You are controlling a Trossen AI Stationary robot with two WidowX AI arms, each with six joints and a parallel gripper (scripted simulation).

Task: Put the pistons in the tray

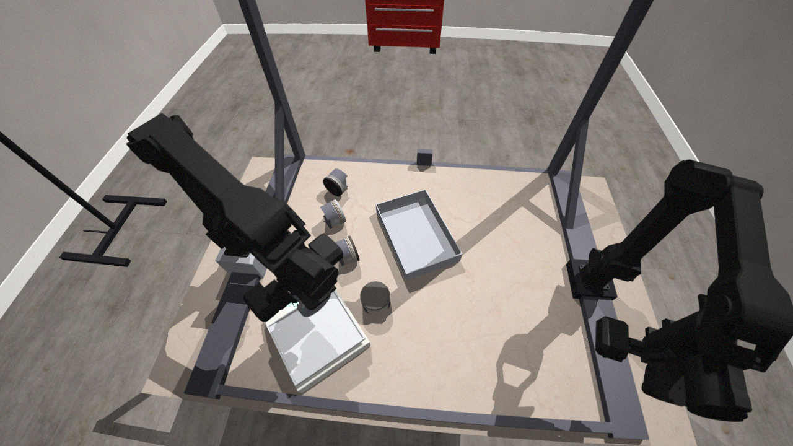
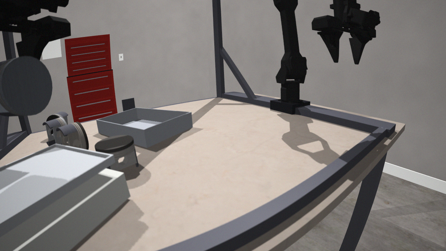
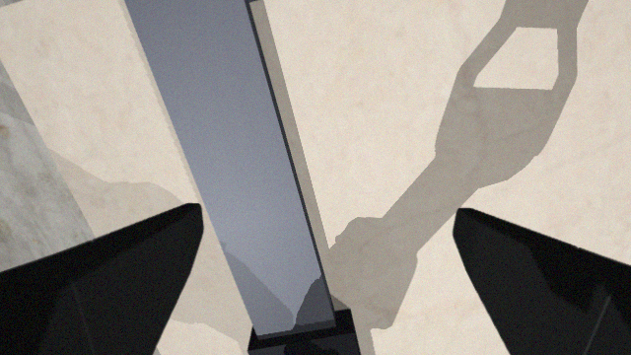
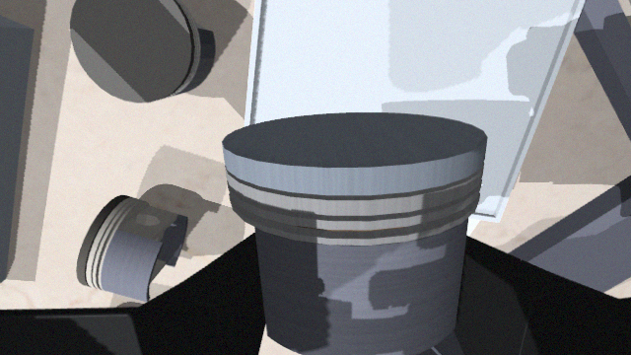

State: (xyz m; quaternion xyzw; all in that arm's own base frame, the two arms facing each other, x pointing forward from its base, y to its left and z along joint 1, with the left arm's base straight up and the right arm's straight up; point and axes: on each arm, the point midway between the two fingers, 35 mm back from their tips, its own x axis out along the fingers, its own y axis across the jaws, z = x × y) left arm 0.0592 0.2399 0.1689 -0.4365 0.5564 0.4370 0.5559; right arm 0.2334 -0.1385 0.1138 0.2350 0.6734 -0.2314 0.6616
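My right gripper (image 4: 349, 237) is shut on a grey piston (image 4: 355, 197) (image 2: 26, 85), held crown outward high by the white scale (image 1: 324, 338) (image 2: 59, 157) (image 4: 320, 49); the arm hides it in the top view. My left gripper (image 3: 329, 219) (image 2: 346, 63) is open and empty, high at the opposite side. The steel tray (image 1: 435, 266) (image 2: 169, 127) holds no piston. A dark-topped piston (image 1: 375, 297) (image 2: 114, 145) (image 4: 133, 49) stands upright between scale and tray. Three more pistons lie on their sides in a row: the nearest (image 1: 349, 250) (image 4: 123, 251), the middle (image 1: 332, 213) and the farthest (image 1: 336, 181).
The right arm (image 1: 243, 210) reaches over the scale's back edge and hides most of its display; no reading is legible. Dark frame rails (image 1: 365, 410) border the table, with uprights at the far corners. A small dark block (image 1: 424, 157) stands at the far edge.
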